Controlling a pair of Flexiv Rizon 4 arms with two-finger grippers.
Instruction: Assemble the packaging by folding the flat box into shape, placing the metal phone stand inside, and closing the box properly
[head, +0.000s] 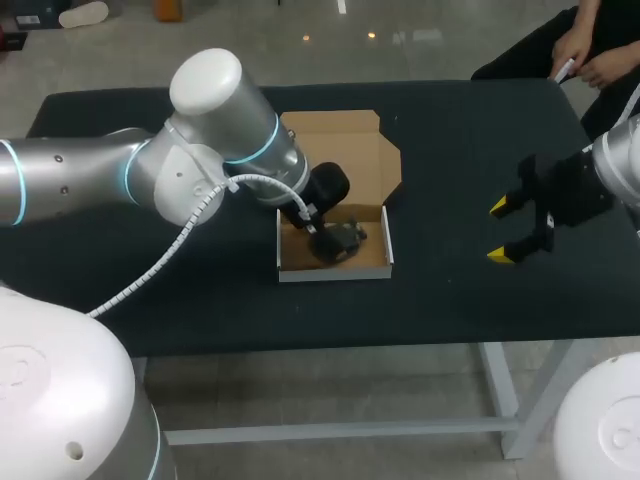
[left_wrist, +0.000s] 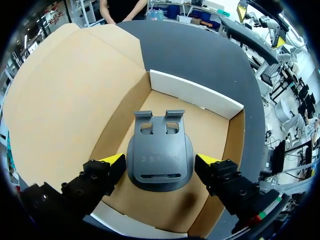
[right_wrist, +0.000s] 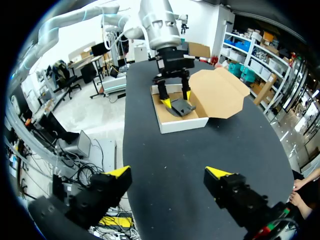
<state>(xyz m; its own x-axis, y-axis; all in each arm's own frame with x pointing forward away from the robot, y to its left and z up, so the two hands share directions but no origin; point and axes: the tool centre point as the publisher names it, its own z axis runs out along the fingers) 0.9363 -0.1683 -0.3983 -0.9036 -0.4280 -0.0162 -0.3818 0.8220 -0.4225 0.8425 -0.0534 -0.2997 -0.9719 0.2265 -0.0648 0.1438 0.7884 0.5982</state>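
Left gripper (left_wrist: 160, 159) hangs inside the box (left_wrist: 195, 95), fingers spread wide and holding nothing. The phone stand (left_wrist: 159, 150) lies flat on the box floor between them, just beside each tip. Right gripper (right_wrist: 170, 175), agape and empty, hovers well apart from the box.

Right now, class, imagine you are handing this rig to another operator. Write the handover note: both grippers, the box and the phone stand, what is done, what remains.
Left gripper: open, down in the box, one finger on each side of the phone stand, not clamped on it.
Right gripper: open, holding nothing, above the bare table, apart from the box.
Box: folded into a tray; lid open, lying back behind it.
Done: box shaped, stand lying inside.
Left: lift the left gripper clear, fold the lid over, tuck it shut.
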